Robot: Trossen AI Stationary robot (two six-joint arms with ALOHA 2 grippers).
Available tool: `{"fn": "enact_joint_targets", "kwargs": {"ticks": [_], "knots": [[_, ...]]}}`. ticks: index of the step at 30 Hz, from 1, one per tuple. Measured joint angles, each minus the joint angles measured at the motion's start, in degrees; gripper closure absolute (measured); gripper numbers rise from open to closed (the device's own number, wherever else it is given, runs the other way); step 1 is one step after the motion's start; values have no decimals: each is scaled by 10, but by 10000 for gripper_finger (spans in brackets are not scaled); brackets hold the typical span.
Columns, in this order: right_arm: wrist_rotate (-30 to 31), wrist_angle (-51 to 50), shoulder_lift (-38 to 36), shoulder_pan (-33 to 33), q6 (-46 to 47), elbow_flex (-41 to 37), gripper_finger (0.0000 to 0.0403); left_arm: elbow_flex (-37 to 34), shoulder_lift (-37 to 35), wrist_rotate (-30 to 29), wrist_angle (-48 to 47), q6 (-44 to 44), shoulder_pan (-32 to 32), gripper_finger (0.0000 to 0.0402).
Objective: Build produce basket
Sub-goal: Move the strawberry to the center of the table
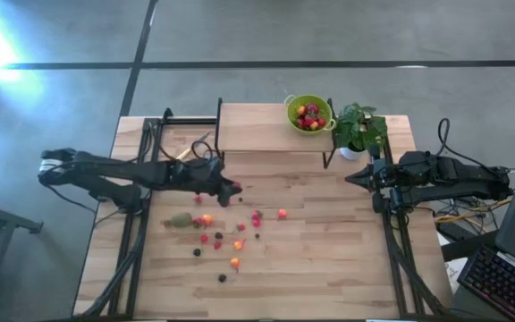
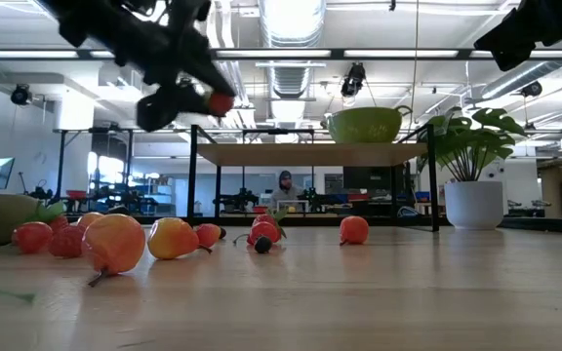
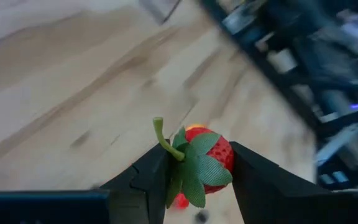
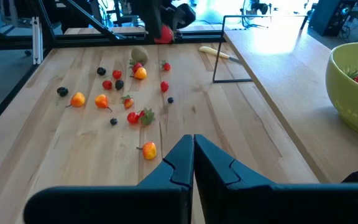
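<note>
The wooden table (image 1: 329,268) carries a raised shelf (image 1: 249,125) along its twelve-o'clock edge. Two dark arms reach in over it. The left gripper (image 1: 232,190) hangs above the table near its centre, just on the nine-o'clock side, its fingers (image 3: 148,180) pinching one red strawberry (image 3: 207,165) with a green leafy cap, lifted clear of the wood. The right gripper (image 1: 351,178) waits at three o'clock, below the plant, its fingers pressed together with nothing between them.

One potted plant (image 1: 358,130) in a white pot stands on the table just beyond the shelf's three-o'clock end. Just beside it, toward nine o'clock, sits the one lime-green produce basket (image 1: 309,114), already holding several red fruits; their exact count cannot be told.

One brownish-green kiwi (image 1: 181,220) lies on the table at about eight o'clock from the left gripper. One yellow-handled knife (image 4: 215,53) lies by the shelf's leg.

Scattered from the kiwi toward five o'clock is the loose produce (image 1: 237,244): roughly seventeen small fruits, about eight red, four orange and five dark ones.
</note>
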Motion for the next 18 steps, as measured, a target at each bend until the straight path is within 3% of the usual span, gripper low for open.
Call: {"fn": "enact_joint_targets", "kwargs": {"ticks": [6,13,18], "knots": [[0,0,0,0,0,0,394,5,66,29,99,47,0,249],[0,0,0,0,0,0,394,95,182,59,96,124,1,247],[0,0,0,0,0,0,394,188,263,88,25,197,1,246]]}}
